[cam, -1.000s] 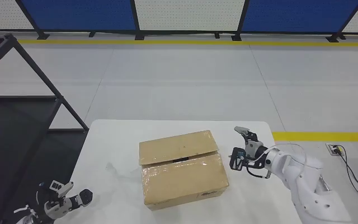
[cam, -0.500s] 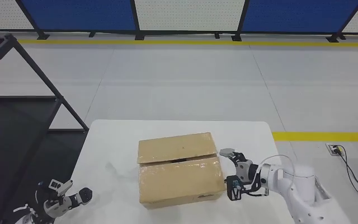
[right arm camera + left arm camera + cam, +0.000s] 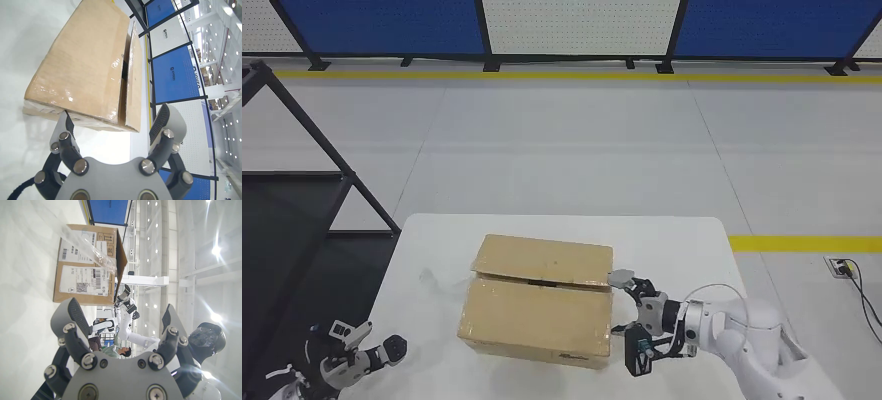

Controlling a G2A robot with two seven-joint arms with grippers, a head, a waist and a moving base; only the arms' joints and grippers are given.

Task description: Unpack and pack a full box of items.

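Counter (image 3: 682, 235): white, carries one thing.

Box (image 3: 537, 310): brown cardboard, lies mid-counter toward the near edge, turned a little off square. Both top flaps are down with a dark gap along the seam, so unpacking looks not yet begun. Glossy tape covers the near flap and its edges.

Rack (image 3: 302, 130): black frame off the counter's left edge, well apart from the box.

Right hand (image 3: 628, 320): spread wide at the box's right end, the end face lying right at its fingertips. It is pushing the box left. Likely to square the box, or to reach a flap.

Left hand (image 3: 121, 306): spread, holds nothing, low off the left near corner, probably parked clear.

Tape strip (image 3: 98, 256): clear, hangs loose off the box's left end. Could snag or hold the flaps.
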